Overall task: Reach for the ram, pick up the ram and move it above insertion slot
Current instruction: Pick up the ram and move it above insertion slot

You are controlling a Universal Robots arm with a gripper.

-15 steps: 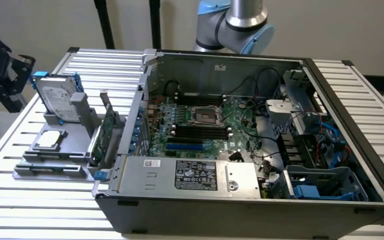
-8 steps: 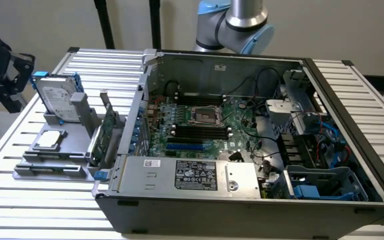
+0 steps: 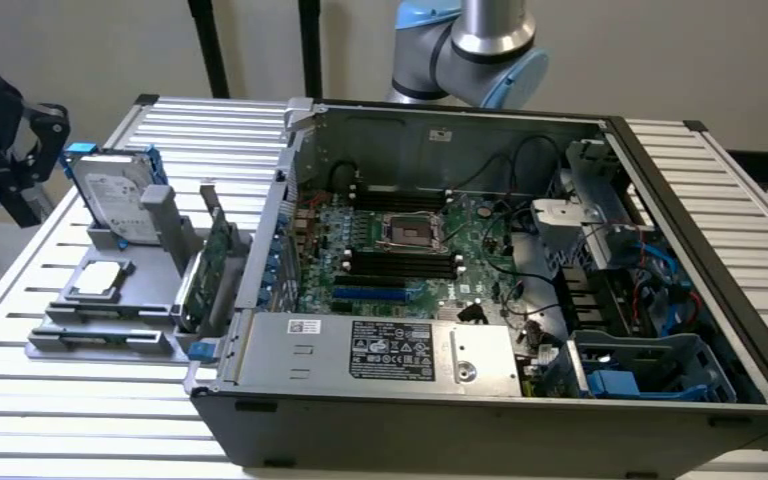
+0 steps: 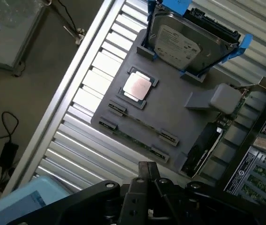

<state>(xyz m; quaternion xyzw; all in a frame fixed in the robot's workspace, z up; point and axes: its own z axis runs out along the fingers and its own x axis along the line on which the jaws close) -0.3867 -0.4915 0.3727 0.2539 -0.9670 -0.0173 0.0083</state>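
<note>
The ram (image 4: pixel 132 139) is a thin green strip standing on its long edge between small grey clips at the outer edge of the grey holder tray (image 4: pixel 170 108). My gripper (image 4: pixel 148 172) is shut with nothing in it. It hangs well above the ram, off the tray's outer side. In the exterior view the black gripper (image 3: pixel 17 190) is at the far left, beyond the tray (image 3: pixel 137 300). The dark insertion slots (image 3: pixel 404 265) lie on the green motherboard inside the open computer case, beside the processor socket (image 3: pixel 404 233).
On the tray, a silver hard drive (image 4: pixel 177 44) stands in blue rails, a square silver processor (image 4: pixel 136 86) lies flat and a green expansion card (image 3: pixel 204 270) stands upright. The case wall (image 3: pixel 267 250) rises between tray and motherboard. Cables lie on the floor (image 4: pixel 3 140).
</note>
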